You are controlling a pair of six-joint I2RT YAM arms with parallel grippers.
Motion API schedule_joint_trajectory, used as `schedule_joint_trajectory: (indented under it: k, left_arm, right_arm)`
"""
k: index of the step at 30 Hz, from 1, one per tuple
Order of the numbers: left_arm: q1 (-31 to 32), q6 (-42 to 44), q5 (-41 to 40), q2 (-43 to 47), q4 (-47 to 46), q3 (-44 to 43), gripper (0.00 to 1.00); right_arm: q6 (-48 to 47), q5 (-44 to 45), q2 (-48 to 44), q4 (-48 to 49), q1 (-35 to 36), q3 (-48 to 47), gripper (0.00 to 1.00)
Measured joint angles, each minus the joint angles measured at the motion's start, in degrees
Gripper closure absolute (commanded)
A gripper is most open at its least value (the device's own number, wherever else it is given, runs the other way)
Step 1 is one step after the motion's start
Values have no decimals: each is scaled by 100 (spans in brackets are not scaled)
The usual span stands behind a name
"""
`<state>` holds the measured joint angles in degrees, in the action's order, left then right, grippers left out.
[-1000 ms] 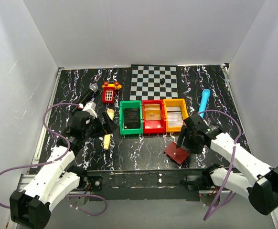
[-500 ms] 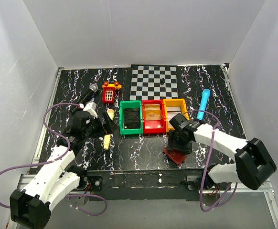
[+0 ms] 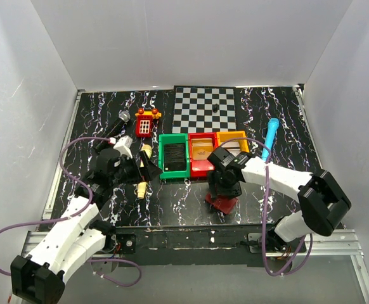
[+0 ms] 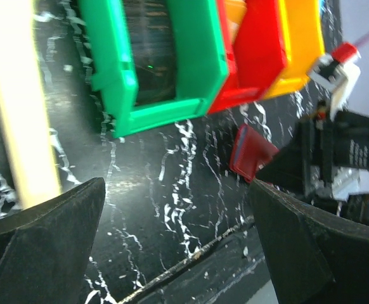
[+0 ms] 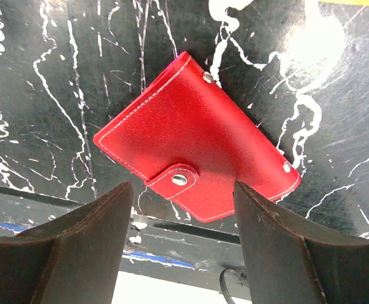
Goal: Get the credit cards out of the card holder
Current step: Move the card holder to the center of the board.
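The card holder (image 5: 197, 136) is a dark-red case lying closed on the black marbled table, outer side up, its tab snapped. It sits near the front edge (image 3: 221, 203) and shows as a red corner in the left wrist view (image 4: 250, 152). My right gripper (image 5: 183, 253) hangs just above it (image 3: 225, 185), open, one finger at each side of the tab end. A dark card (image 3: 174, 154) lies in the green bin, a tan-orange card (image 3: 203, 151) in the red bin, and a pale grey card (image 3: 233, 145) in the yellow bin. My left gripper (image 4: 178, 247) stands wide open and empty at the left (image 3: 143, 168).
The green bin (image 3: 162, 158), red bin (image 3: 203, 135) and yellow bin (image 3: 232, 133) stand in a row mid-table. Behind them lies a checkerboard (image 3: 205, 107). A blue marker (image 3: 269, 139) lies right, a microphone (image 3: 116, 125) and red toy phone (image 3: 145, 125) left. A cream stick (image 4: 16, 107) lies by the left gripper.
My right arm has swung left along the front of the table, its jaws narrowing slightly. The card holder now lies a little further left. The left arm has hardly moved.
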<state>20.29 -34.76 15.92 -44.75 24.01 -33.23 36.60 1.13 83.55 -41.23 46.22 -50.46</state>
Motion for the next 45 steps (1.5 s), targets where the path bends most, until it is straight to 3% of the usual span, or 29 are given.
schedule_joint_trajectory:
  k: [6,13,19,23,28,35,45]
  left_arm:
    - [964,225,219,-431,-223,-173,4]
    - [2175,461,63,-1727,-275,-940,20]
    - [2855,640,-210,-2935,-317,-1725,25]
    - [3104,638,-409,-3410,-332,-1976,24]
    - [3209,470,-614,-3338,-352,-1930,23]
    - [3206,190,-833,-2507,-409,-1287,23]
    - [3209,-9,-955,-1818,-293,-1005,22]
  right_arm:
    - [-2,409,-778,-162,42,-57,23]
    - [861,651,-2651,-76,37,577,27]
    - [1755,682,-2994,-94,35,1668,28]
    - [2085,708,-3016,-4,-26,1882,30]
    - [2229,678,-2793,363,-133,1915,35]
    - [2190,490,-2345,855,-205,2020,46]
    - [1582,175,-1829,973,-313,1834,78]
